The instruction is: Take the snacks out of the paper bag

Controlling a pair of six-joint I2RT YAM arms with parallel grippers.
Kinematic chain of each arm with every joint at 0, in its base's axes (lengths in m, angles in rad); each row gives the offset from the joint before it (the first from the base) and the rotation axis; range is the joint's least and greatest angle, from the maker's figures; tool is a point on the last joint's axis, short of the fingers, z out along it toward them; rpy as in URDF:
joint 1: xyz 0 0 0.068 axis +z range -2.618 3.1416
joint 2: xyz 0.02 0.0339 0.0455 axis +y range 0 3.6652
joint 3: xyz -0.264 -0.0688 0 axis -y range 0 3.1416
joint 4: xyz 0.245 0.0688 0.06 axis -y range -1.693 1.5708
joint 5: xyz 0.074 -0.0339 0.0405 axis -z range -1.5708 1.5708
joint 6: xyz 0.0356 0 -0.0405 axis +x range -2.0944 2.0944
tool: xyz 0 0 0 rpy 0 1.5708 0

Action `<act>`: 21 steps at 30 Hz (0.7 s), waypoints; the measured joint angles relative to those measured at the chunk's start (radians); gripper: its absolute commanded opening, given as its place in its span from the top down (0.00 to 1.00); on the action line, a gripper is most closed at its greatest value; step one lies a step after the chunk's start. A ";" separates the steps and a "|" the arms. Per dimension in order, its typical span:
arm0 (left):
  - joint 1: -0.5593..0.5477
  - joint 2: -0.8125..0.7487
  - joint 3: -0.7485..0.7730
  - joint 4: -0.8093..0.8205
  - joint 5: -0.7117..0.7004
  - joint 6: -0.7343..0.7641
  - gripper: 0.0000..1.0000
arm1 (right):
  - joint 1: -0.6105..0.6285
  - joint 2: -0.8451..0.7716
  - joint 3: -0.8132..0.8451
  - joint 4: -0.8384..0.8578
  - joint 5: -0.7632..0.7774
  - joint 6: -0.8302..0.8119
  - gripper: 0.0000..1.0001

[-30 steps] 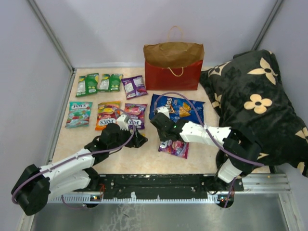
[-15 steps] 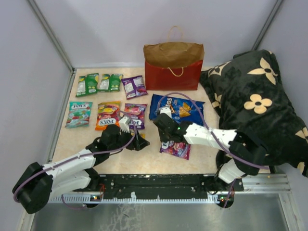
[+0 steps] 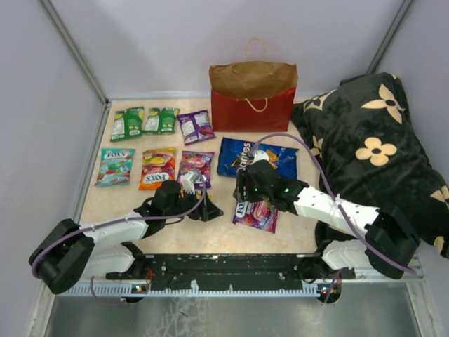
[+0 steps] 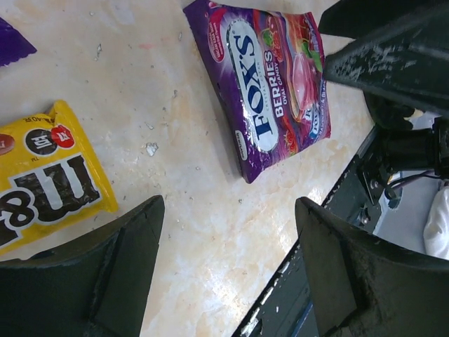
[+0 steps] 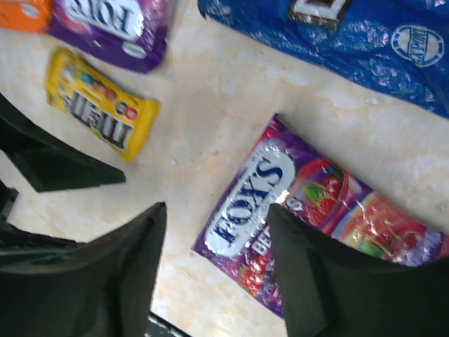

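1 pillow [image 3: 351, 133] rt of paper bag [image 3: 252, 105]

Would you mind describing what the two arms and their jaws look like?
The left arm and right arm both have white link shells with black joints and bases. A thin purple cable loops loosely along each. The jaws are matte black, broad, wedge-shaped plates, with some edges scuffed grey. No readable markings show.

Bright even light, soft shadows, glare on purple packet [image 5: 316, 210], near fingers [image 4: 91, 281] blurred
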 measured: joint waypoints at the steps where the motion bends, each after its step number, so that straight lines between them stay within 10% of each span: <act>1: 0.000 0.006 0.000 0.002 0.004 -0.002 0.19 | 0.010 0.003 0.004 -0.018 0.016 -0.003 0.27; 21: 0.002 -0.097 -0.003 -0.039 -0.034 -0.024 0.19 | 0.218 0.500 0.356 -0.418 0.397 -0.038 0.57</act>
